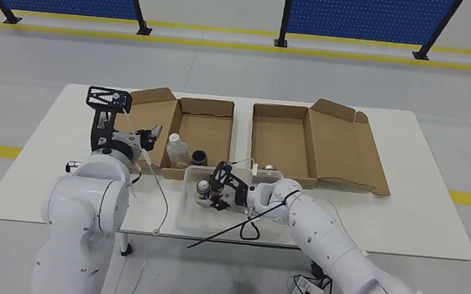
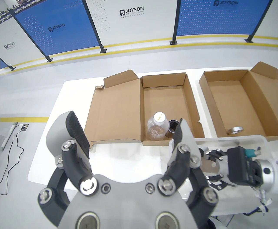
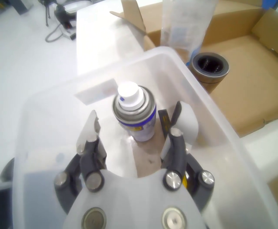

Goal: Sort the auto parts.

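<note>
**Top view.** On the white table (image 1: 432, 206), a clear plastic bin (image 1: 186, 214) sits at 6 o'clock on the near edge. Its walls are hard to make out against the tabletop. The right gripper (image 1: 212, 189) is down inside the bin and open around a spray can. The left box (image 1: 207, 102), open brown cardboard, lies at 11 o'clock. It holds a clear plastic bottle (image 1: 177, 150) and a dark cylindrical sleeve (image 1: 199, 156) side by side at its near wall. The right box (image 1: 280, 142), also open cardboard, lies at 1 o'clock and holds 1 silver metal ring (image 1: 268, 168) at its near wall. The left gripper (image 1: 148, 139) hangs at 9 o'clock, beside the left box's flap.

**Left wrist view.** The left gripper (image 2: 128, 128) is spread wide with nothing between its 2 fingers. One finger hides part of the sleeve (image 2: 173, 128), which stands just beside the upright bottle (image 2: 157, 128). The ring (image 2: 235, 130) lies flat in the right box (image 2: 234, 95).

**Right wrist view.** The right gripper (image 3: 135, 112) is released. Its fingers straddle an upright blue-and-white spray can (image 3: 139, 128) standing in the bin (image 3: 195, 86). I cannot tell whether either pad touches the can. Past the bin wall, the sleeve (image 3: 209, 67) stands open end up, and the bottle (image 3: 184, 21) is cut off at the picture's edge.
</note>
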You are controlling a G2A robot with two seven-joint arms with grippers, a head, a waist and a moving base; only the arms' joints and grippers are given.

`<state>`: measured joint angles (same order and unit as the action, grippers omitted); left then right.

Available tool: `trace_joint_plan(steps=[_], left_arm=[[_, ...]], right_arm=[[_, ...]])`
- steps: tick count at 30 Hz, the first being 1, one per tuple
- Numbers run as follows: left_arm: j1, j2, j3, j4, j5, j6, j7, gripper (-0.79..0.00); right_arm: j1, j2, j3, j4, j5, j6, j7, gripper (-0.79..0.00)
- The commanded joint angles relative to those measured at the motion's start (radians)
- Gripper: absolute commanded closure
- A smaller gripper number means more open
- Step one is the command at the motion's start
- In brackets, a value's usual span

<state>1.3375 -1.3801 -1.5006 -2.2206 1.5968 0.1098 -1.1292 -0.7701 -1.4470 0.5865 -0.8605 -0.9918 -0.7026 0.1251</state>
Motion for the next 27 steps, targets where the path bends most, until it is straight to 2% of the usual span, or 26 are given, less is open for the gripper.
trace_joint_plan(steps=[1, 8, 10, 12, 14, 17, 26, 27], left_arm=[[0.0, 0.0, 0.0, 0.0, 0.0, 0.0, 0.0, -0.785], [0.0, 0.0, 0.0, 0.0, 0.0, 0.0, 0.0, -0.785], [0.0, 0.0, 0.0, 0.0, 0.0, 0.0, 0.0, -0.785], [0.0, 0.0, 0.0, 0.0, 0.0, 0.0, 0.0, -0.785], [0.0, 0.0, 0.0, 0.0, 0.0, 0.0, 0.0, -0.785], [0.0, 0.0, 0.0, 0.0, 0.0, 0.0, 0.0, -0.785], [0.0, 0.0, 0.0, 0.0, 0.0, 0.0, 0.0, -0.785], [0.0, 0.0, 0.0, 0.0, 0.0, 0.0, 0.0, -0.785]], right_arm=[[0.007, -0.008, -0.006, 0.018, 0.0, -0.004, -0.006, -0.576], [0.027, -0.034, -0.023, 0.066, -0.004, -0.017, -0.026, -0.52], [0.031, -0.041, -0.027, 0.079, -0.006, -0.022, -0.032, -0.462], [0.035, -0.047, -0.03, 0.093, -0.006, -0.028, -0.039, -0.449], [0.039, -0.053, -0.032, 0.106, -0.008, -0.033, -0.046, -0.382], [0.044, -0.061, -0.035, 0.124, -0.01, -0.042, -0.055, -0.36], [0.054, -0.084, -0.04, 0.169, -0.016, -0.056, -0.082, -0.391], [0.056, -0.086, -0.041, 0.173, -0.018, -0.055, -0.084, -0.453]])
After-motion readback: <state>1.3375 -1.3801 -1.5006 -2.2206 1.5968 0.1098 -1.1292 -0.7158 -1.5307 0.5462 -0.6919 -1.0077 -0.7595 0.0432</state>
